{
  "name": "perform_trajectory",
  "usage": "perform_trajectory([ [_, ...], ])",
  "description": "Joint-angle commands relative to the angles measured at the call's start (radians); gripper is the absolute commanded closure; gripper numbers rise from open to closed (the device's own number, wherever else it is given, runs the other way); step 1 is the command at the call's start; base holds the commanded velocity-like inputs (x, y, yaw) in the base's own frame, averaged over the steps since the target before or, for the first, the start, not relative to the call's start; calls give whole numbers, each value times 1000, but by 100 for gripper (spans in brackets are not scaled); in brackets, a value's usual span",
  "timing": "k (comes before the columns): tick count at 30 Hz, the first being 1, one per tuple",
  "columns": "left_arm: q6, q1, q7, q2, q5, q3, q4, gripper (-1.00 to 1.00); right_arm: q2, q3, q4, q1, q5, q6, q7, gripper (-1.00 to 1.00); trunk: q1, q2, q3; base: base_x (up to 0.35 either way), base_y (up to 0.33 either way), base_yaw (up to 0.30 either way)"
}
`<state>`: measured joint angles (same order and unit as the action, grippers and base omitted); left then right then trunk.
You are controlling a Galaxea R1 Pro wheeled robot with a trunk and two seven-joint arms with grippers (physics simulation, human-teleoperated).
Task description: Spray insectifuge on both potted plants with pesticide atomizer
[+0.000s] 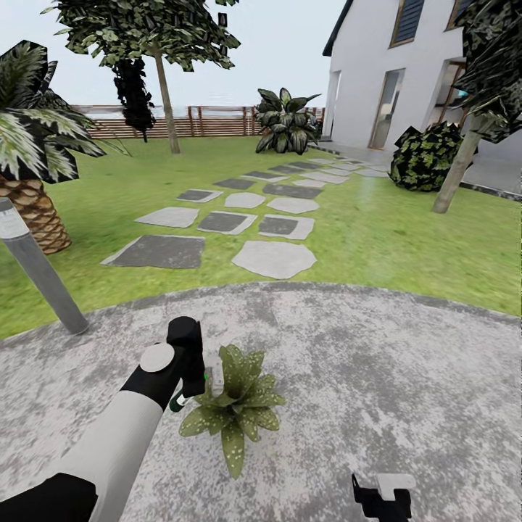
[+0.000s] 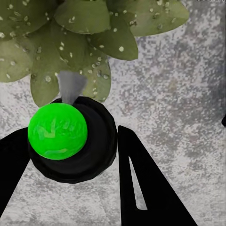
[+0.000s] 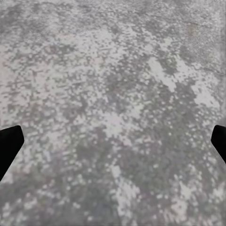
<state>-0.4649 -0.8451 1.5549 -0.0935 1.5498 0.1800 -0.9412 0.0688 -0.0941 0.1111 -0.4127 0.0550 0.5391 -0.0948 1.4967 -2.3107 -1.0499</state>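
In the head view the left claw hangs low over the grey patio, just beside a potted plant whose speckled leaves spread flat over the paving. A sliver of green and white at the claw's lower edge is the pesticide atomizer, held close against the leaves. The bottle seems to run roughly along the claw's fingers, tipped down toward the plant, though most of it is hidden. The right claw sits well apart at the lower edge, over bare patio.

In the left wrist view the atomizer is seen end-on: a bright green rounded cap in a dark collar, pinched between the two dark fingers. A pale grey cone leaves it toward the leaves, so its long axis points at the plant. It looks a small, rigid, light bottle with a smooth round body that could twist in the grip; a hold across its middle, as here, seems soundest.

In the right wrist view the right claw's fingertips stand spread wide at the edges, nothing between them but paving.
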Motion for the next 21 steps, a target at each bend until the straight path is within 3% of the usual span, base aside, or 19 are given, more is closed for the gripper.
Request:
perform_trajectory([
  [1, -11, 0, 6, 0, 5, 1, -1, 100, 0, -9, -1, -1, 6, 2, -5, -100, 0, 0, 0, 1, -1, -112],
  [6, -9, 1, 1, 0, 3, -1, -1, 100, 2, -9, -1, -1, 6, 2, -5, -100, 0, 0, 4, -36, 0, -195],
  [14, -10, 0, -3, 1, 4, -1, -1, 100, 0, -9, -1, -1, 6, 2, -5, -100, 0, 0, 10, -273, 0, -174],
  [21, -11, 1, -3, 0, 8, 0, -1, 100, 1, -9, -1, -1, 6, 2, -5, -100, 0, 0, 12, -21, 0, -169],
])
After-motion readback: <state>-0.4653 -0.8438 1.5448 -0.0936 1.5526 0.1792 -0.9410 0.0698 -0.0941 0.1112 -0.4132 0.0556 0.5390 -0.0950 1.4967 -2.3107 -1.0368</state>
